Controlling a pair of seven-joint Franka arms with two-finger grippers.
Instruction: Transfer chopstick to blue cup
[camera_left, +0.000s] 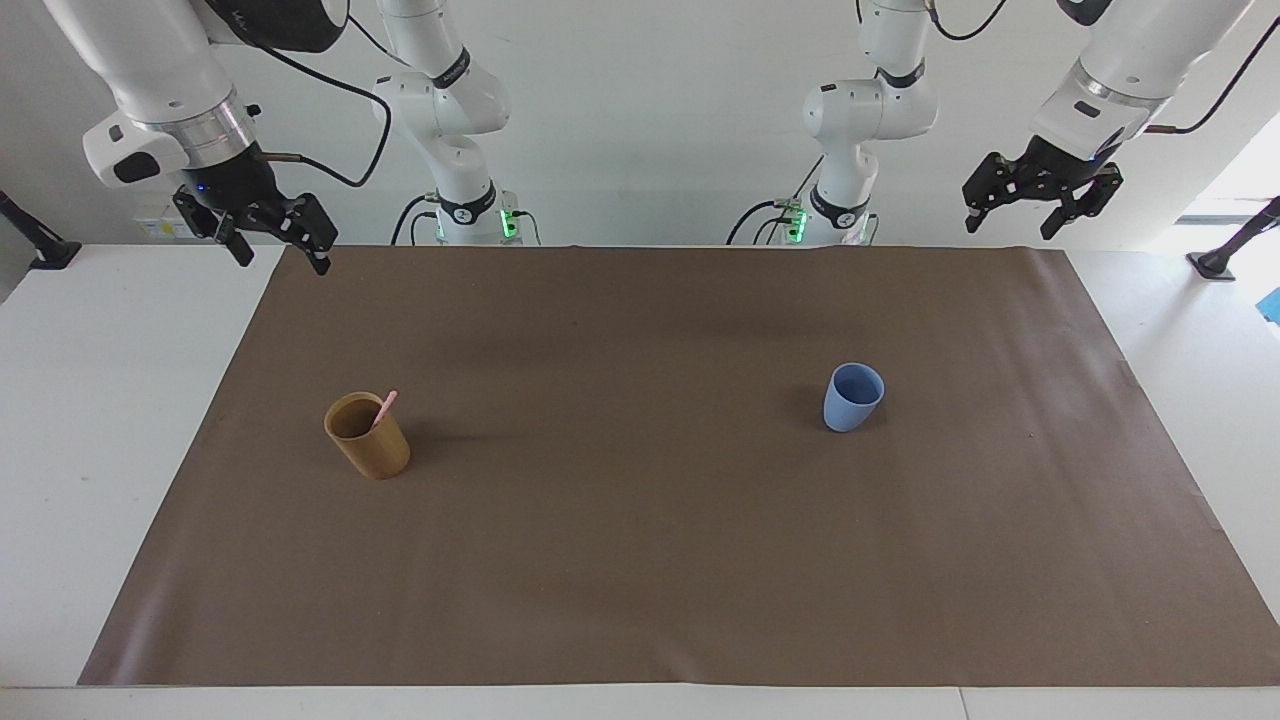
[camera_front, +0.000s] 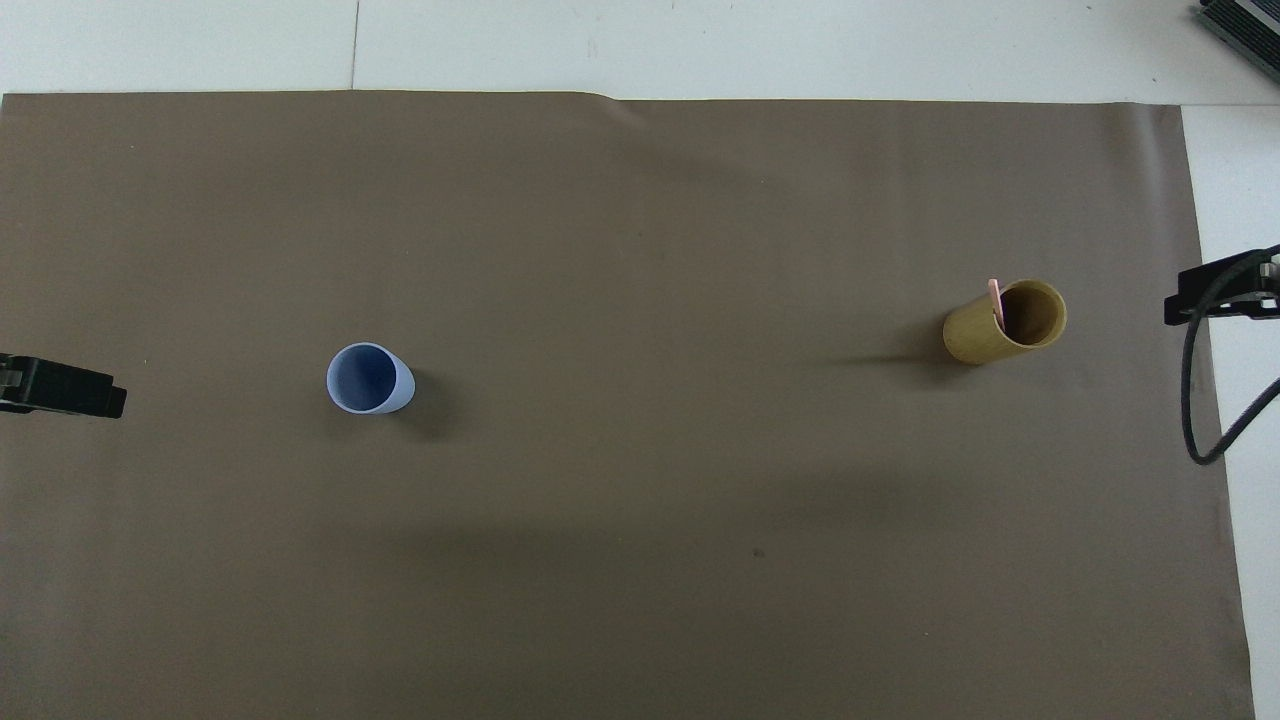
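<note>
One light, stiff, slippery chopstick (camera_left: 385, 408) leans in the bamboo cup (camera_left: 368, 437); pinch its exposed tip. Right gripper (camera_left: 268, 240) and left gripper (camera_left: 1040, 208) hang open, empty.

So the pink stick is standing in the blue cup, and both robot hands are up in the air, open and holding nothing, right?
Not quite. The pink stick is standing in the tan cup, not the blue cup, which has nothing in it; the facing view shows this. The rest holds: the left hand and right hand are up in the air, open and holding nothing.
</note>
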